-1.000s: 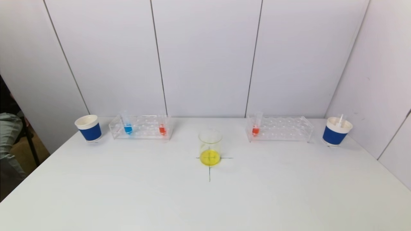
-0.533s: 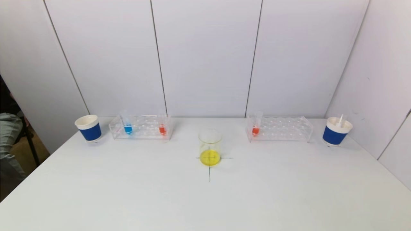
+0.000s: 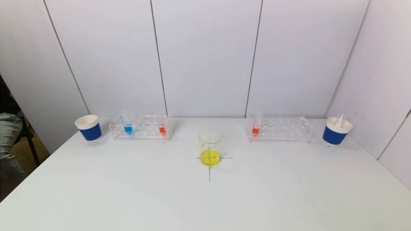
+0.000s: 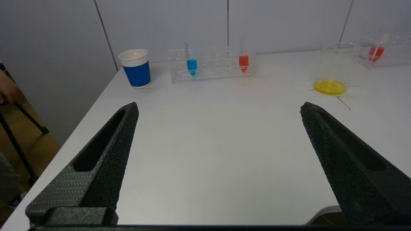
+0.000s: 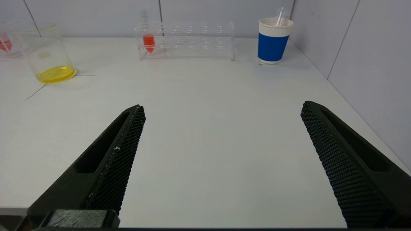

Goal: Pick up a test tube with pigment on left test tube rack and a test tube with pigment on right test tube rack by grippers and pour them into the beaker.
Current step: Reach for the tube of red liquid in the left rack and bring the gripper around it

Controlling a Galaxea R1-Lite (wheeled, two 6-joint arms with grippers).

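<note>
The left gripper (image 4: 218,109) and right gripper (image 5: 221,109) hang at the table's near edge, jaws spread wide and empty. The left rack (image 3: 141,127), far left, holds a blue tube (image 3: 127,125) and an orange tube (image 3: 162,126); the right rack (image 3: 280,128) holds one orange tube (image 3: 256,126). The beaker (image 3: 210,147) stands between them. The tubes look light, slick and fragile: grasp the bare upper stem gently. No writing is legible.
</note>
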